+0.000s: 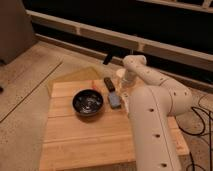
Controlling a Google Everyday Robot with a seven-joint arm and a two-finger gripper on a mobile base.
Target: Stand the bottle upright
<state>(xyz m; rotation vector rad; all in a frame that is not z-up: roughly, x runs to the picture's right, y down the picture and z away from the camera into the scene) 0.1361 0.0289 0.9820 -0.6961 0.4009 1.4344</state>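
The gripper [125, 85] hangs beyond and to the right of the black bowl [88, 102], at the end of the white arm that curls down over the bench [75, 145]; whether it is clamped on anything or released I cannot tell, since the wrist covers it. The bottle [120, 74] shows as a pale cream shape farther from the bowl than the black bar [108, 83], right against the gripper on the side facing the bowl; its long axis seems closer to vertical than flat, though the view is too poor to be sure. The blue-grey block [114, 99] lies just right of the bowl, nearer than the bottle. The coming move likely turns on that axis: if tilted, the neck must swing up and away from the bowl; if plumb, no such swing is needed.
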